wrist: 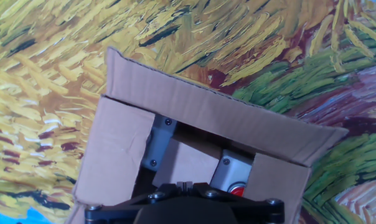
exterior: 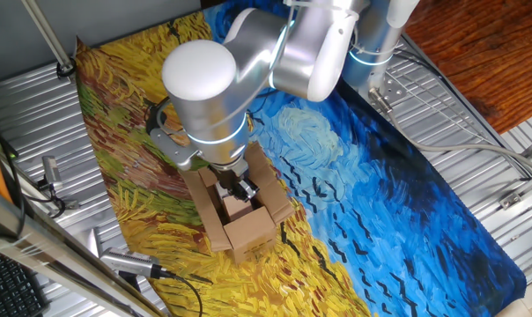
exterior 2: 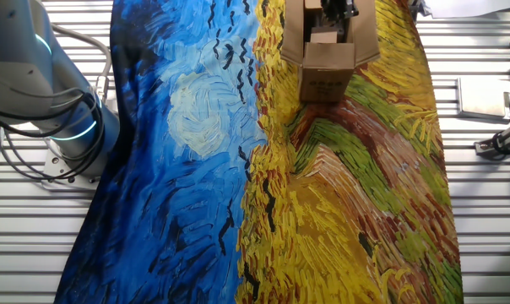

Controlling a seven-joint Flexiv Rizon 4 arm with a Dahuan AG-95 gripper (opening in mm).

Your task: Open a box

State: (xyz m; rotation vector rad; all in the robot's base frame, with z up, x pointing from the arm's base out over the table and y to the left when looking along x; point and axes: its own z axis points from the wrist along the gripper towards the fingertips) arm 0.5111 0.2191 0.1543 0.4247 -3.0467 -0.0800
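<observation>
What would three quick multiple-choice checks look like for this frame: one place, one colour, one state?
1. Where is the box?
A. on the yellow part of the painted cloth
B. on the blue part
C. on bare metal table

2. What colour is the button seen inside the box?
A. blue
B. red
C. white

3. What state are the box flaps in?
A. taped shut
B. folded shut
C. spread open

Answers: 1 A, both fixed views show yellow strokes around it. 2 B, the hand view shows a red button. 3 C, the gripper reaches down between the spread flaps.
</observation>
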